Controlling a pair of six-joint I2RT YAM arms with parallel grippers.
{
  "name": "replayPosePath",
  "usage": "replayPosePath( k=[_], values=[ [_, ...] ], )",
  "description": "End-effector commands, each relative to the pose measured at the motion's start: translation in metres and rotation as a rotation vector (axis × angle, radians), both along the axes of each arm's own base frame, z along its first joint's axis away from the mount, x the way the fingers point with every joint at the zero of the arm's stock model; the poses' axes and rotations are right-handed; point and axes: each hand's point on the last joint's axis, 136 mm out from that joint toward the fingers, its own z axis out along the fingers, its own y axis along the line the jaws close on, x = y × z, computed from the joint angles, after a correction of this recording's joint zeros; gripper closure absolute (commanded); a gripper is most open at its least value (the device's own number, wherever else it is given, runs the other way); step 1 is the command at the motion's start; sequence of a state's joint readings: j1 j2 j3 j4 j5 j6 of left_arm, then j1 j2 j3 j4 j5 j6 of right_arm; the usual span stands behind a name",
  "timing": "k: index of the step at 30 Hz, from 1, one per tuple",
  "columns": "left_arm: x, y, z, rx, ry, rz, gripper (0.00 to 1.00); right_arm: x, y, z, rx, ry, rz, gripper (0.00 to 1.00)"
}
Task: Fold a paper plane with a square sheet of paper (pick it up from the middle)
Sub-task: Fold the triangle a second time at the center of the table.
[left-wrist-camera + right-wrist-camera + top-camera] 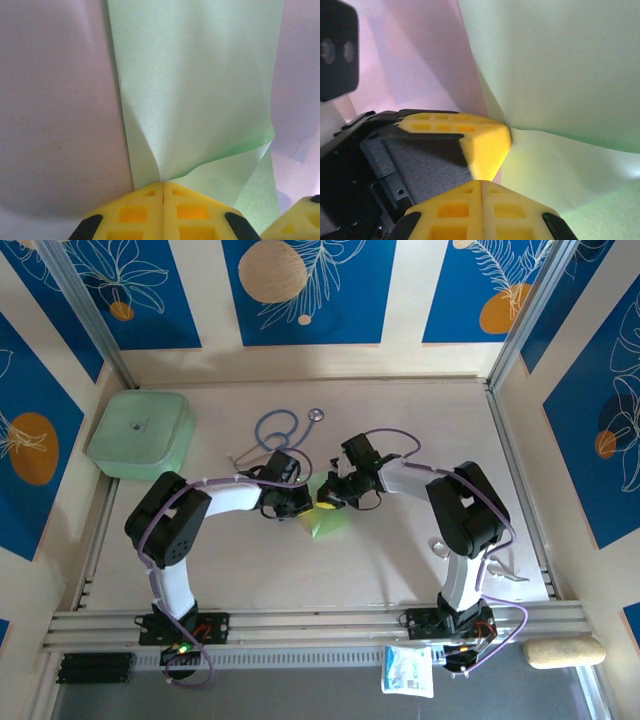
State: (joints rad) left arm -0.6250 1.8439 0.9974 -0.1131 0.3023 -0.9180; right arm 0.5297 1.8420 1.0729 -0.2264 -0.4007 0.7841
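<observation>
Paper (195, 90) sits in left gripper (163, 186), right gripper (481, 184) closed.

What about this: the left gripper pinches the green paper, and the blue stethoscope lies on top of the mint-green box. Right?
No: the top view shows the blue stethoscope on the table, beside the mint-green box and apart from it. The left gripper does pinch the green paper.

The top view looks down from high above the near edge onto the whole worktop (400, 560). Each wrist view sits just behind its own yellow jaws, facing along them, very close. All three share the square sheet of paper (328, 522) at mid-worktop.
</observation>
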Motion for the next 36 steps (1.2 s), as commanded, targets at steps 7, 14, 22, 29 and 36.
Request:
replayPosePath(
  k=[7,14,22,29,36],
  values=[
    [-0.022,0.022,-0.037,0.155,0.095,-0.012,1.0,-0.014,-0.008,-0.014,0.006,0.008,0.043,0.99],
    [-0.022,0.022,-0.039,0.159,0.099,-0.014,1.0,-0.014,-0.007,-0.022,-0.002,0.024,0.043,0.99],
    [-0.024,0.024,-0.04,0.166,0.101,-0.014,1.0,-0.018,-0.009,-0.032,-0.013,0.055,0.046,0.99],
    [-0.023,0.024,-0.04,0.172,0.097,-0.016,1.0,-0.024,-0.014,-0.043,-0.039,0.08,0.048,1.0],
    [-0.015,0.022,-0.037,0.183,0.071,-0.039,1.0,-0.024,-0.02,-0.053,-0.061,0.091,0.034,1.0]
  ],
)
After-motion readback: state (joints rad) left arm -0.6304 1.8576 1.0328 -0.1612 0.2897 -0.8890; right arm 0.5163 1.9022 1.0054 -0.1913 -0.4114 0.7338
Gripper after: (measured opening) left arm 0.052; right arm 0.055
